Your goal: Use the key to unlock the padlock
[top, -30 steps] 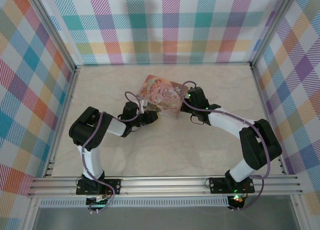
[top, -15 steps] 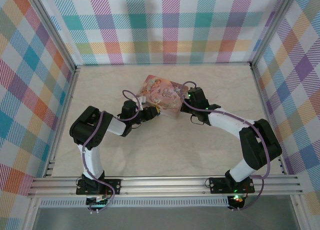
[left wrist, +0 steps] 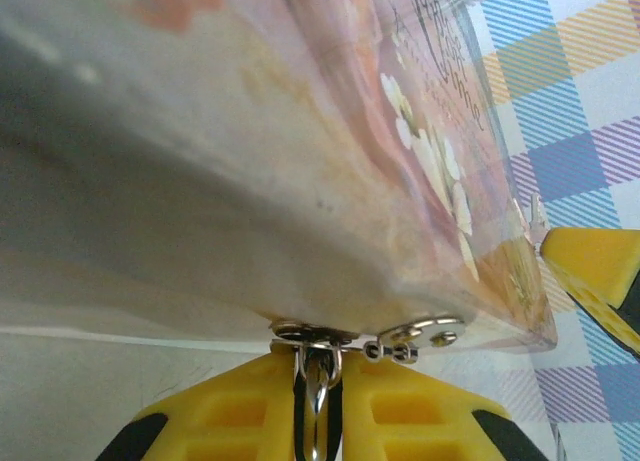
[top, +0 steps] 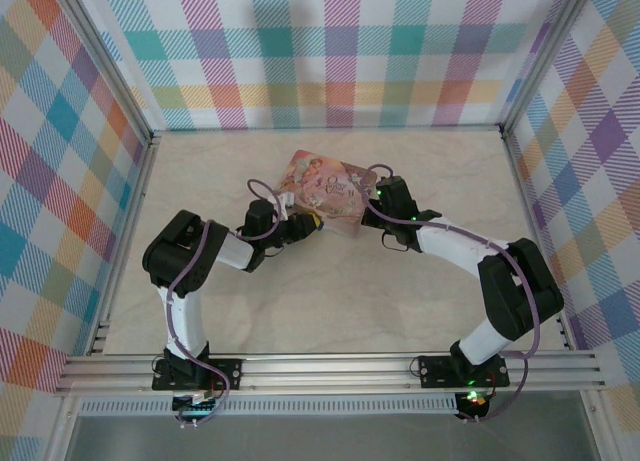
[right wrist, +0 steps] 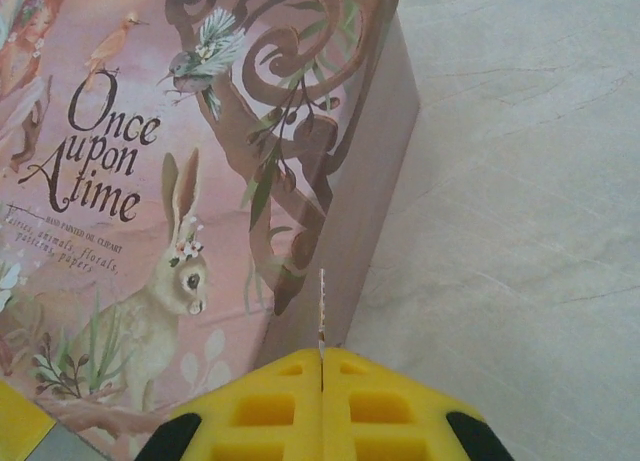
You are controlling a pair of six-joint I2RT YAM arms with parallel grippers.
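Two robot arms crowd a pink storybook tin (top: 325, 189) at the middle of the bench (top: 250, 311), with the padlock not yet undone. The left pincer (left wrist: 318, 406) sits with its yellow jaws tight on either side of a small metal loop. By the look of it this is the shackle of the padlock (left wrist: 316, 373), which hangs from the clasp (left wrist: 420, 333) on the tin's lower edge. The lock's body is hidden between the jaws. The right pincer (right wrist: 321, 369), at another corner of the tin, is pressed together on the key (right wrist: 321, 306), a thin sliver standing up from between its fingers, well apart from the lock. From where I stand, the step calls for the left arm to hold the lock steady with its keyhole facing out. The right arm would then carry the key round the tin and line the blade up squarely before pushing. So slight a key could easily slip or twist in the grip.
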